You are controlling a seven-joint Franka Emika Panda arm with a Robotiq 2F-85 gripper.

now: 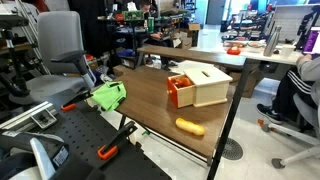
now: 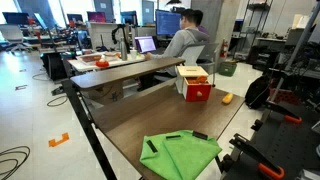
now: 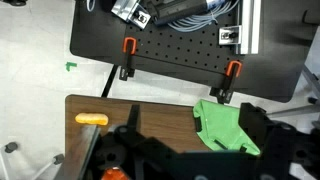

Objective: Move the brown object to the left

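Note:
The brown object (image 1: 190, 127) is a small orange-brown oval lying on the wooden table (image 1: 150, 110), near the front edge and in front of the orange-and-cream box (image 1: 198, 85). It also shows in an exterior view (image 2: 227, 98) and at the left of the wrist view (image 3: 92, 119). My gripper (image 3: 195, 158) shows only in the wrist view, as two dark fingers spread wide. It is high above the table, open and empty. The bright green item (image 3: 225, 128) lies below, by the right finger, well apart from the brown object.
A black perforated board (image 3: 170, 50) with orange clamps (image 3: 128, 72) adjoins the table edge near the green item (image 1: 107, 95). An office chair (image 1: 55, 55) stands beside it. A person (image 2: 185, 40) sits at a desk behind the table.

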